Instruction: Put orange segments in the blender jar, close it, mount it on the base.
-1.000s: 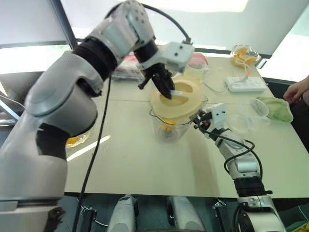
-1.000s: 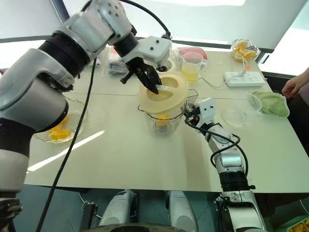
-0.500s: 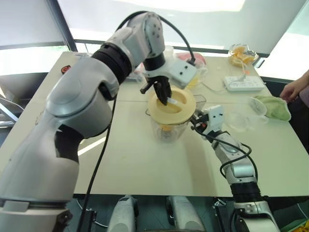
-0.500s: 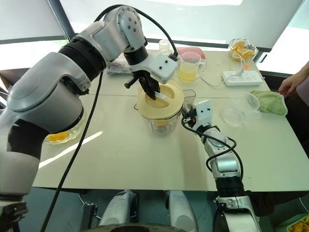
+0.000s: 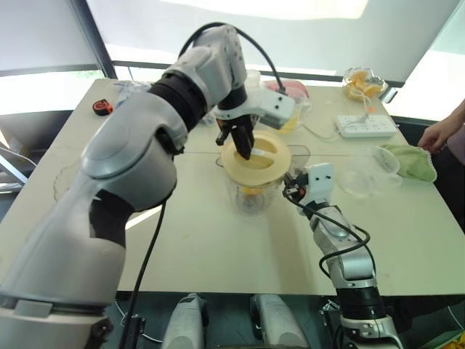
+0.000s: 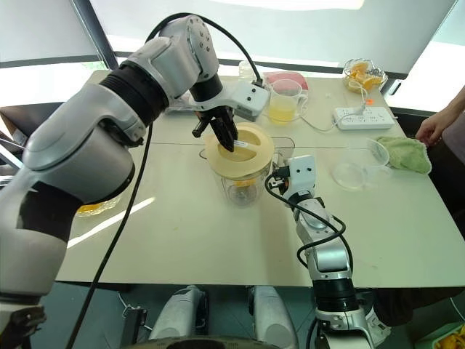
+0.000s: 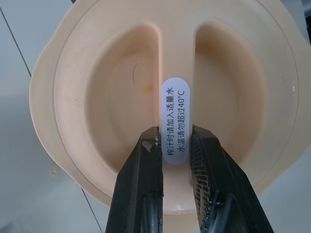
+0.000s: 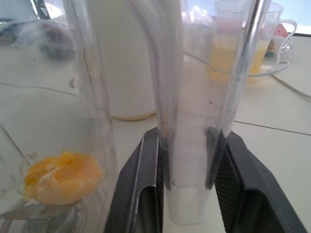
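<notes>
Pinching the lid's (image 7: 160, 97) stiff centre rib, left pincer (image 7: 176, 145) seats it; right pincer (image 8: 187, 160) clamps the slick, seemingly light blender jar's (image 5: 254, 193) handle.

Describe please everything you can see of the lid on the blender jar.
The lid is a round, cream-coloured plastic disc with two half-moon hollows and a raised ridge between them bearing a white sticker with printed characters. It sits about level on top of the clear blender jar, covering its mouth. The left claw points down and is shut on the ridge. The right claw grips the jar's handle.
</notes>
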`<action>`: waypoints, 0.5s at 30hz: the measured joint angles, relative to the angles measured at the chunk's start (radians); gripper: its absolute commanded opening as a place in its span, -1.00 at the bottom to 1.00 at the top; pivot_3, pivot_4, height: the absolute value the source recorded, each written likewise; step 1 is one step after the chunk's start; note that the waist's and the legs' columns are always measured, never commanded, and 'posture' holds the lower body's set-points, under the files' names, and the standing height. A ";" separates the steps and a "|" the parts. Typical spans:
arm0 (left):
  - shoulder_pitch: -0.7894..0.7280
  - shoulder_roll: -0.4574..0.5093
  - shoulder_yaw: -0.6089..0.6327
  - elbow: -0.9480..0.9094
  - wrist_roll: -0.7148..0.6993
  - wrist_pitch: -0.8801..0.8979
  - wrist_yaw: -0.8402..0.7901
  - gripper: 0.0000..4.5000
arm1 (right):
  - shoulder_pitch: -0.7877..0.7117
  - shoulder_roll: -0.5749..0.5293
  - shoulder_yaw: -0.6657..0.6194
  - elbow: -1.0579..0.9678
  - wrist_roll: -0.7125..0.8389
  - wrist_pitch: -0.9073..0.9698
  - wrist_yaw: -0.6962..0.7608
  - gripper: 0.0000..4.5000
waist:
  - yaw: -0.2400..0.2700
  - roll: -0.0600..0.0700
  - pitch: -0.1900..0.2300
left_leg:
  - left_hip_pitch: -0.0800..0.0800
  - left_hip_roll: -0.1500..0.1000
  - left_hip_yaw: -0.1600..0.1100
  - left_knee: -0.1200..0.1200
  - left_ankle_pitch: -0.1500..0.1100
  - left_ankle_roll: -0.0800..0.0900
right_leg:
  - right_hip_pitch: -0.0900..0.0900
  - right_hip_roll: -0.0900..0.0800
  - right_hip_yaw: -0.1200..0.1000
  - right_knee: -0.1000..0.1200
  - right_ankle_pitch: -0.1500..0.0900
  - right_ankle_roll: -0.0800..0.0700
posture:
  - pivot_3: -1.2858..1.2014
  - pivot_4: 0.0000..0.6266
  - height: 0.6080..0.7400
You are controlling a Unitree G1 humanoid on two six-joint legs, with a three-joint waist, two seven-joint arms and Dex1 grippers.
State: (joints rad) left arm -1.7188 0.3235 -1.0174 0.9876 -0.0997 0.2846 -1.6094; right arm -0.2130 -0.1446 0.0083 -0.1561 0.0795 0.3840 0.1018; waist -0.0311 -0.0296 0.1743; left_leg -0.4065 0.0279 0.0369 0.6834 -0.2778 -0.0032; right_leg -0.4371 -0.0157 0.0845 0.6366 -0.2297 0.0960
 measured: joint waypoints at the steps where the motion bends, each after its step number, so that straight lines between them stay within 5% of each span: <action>1: 0.025 0.024 0.021 -0.055 0.013 0.041 0.002 -0.90 | 0.000 0.008 0.008 -0.008 -0.010 0.010 -0.014 -0.64 | -0.008 0.001 -0.001 | 0.002 0.000 -0.001 0.000 0.000 0.000 | 0.002 0.000 0.000 0.000 0.000 0.000 | 0.03 -0.52 1.00; 6: 0.122 0.096 0.098 -0.309 0.086 0.270 0.027 -0.90 | 0.005 0.039 0.027 -0.034 -0.045 0.055 -0.051 -0.64 | -0.014 0.004 -0.004 | 0.012 0.001 -0.005 0.000 0.000 0.000 | 0.012 0.000 -0.001 -0.001 -0.001 0.000 | 0.03 -0.52 1.00; 15: 0.200 0.055 0.197 -0.457 0.181 0.648 0.101 -0.90 | 0.027 0.076 0.025 -0.055 -0.084 0.113 -0.113 -0.64 | -0.013 0.016 -0.018 | 0.019 0.000 -0.008 0.000 0.000 0.000 | 0.022 0.000 -0.001 -0.001 -0.003 0.004 | 0.03 -0.52 1.00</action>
State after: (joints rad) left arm -1.5183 0.3787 -0.8207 0.5310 0.0810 0.9327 -1.5082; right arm -0.1865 -0.0690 0.0334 -0.2106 -0.0045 0.4967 -0.0109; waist -0.0440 -0.0132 0.1562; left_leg -0.3871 0.0275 0.0291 0.6832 -0.2783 -0.0027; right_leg -0.4153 -0.0155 0.0836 0.6351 -0.2327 0.0995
